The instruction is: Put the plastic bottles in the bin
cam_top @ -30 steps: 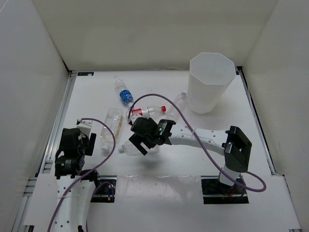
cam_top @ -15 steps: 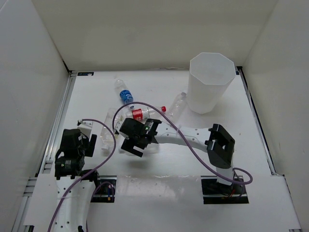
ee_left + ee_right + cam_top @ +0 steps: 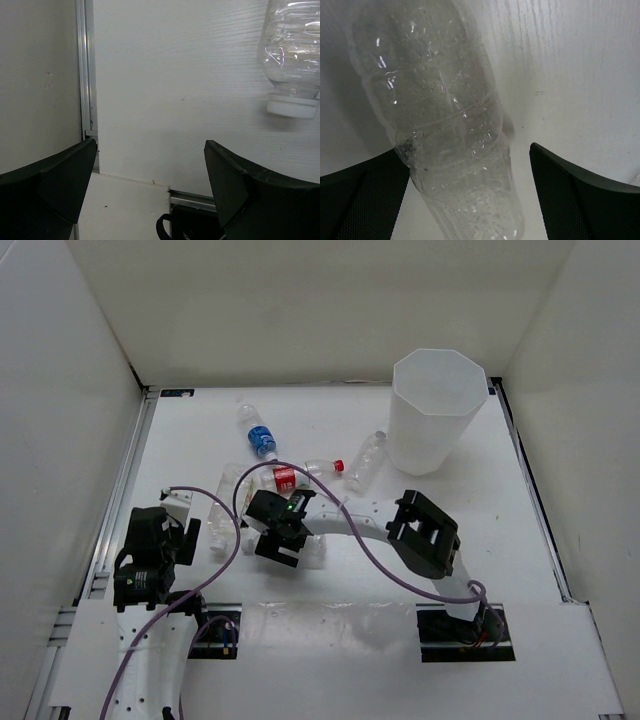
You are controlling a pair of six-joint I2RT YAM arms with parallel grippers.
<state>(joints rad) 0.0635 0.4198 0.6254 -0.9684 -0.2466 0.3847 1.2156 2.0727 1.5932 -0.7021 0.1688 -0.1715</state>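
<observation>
My right gripper (image 3: 274,540) (image 3: 469,152) is open and reaches far left, low over the table. Its fingers straddle an unlabelled clear bottle (image 3: 445,125) lying on the table; the left finger (image 3: 370,200) is close against it. In the top view this bottle is mostly hidden under the gripper. A red-label bottle (image 3: 300,475) lies just beyond it. A blue-label bottle (image 3: 259,435) lies farther back. One unlabelled bottle (image 3: 365,462) lies beside the white bin (image 3: 436,410). Another (image 3: 222,510) (image 3: 292,50) lies near my left gripper (image 3: 160,540) (image 3: 150,145), which is open and empty.
White walls enclose the table on three sides. A metal rail (image 3: 86,75) runs along the table's left edge, close to my left gripper. A purple cable (image 3: 340,515) loops over the right arm.
My right arm has turned its open gripper and lowered it over the unlabelled bottle. The left arm has not moved.
</observation>
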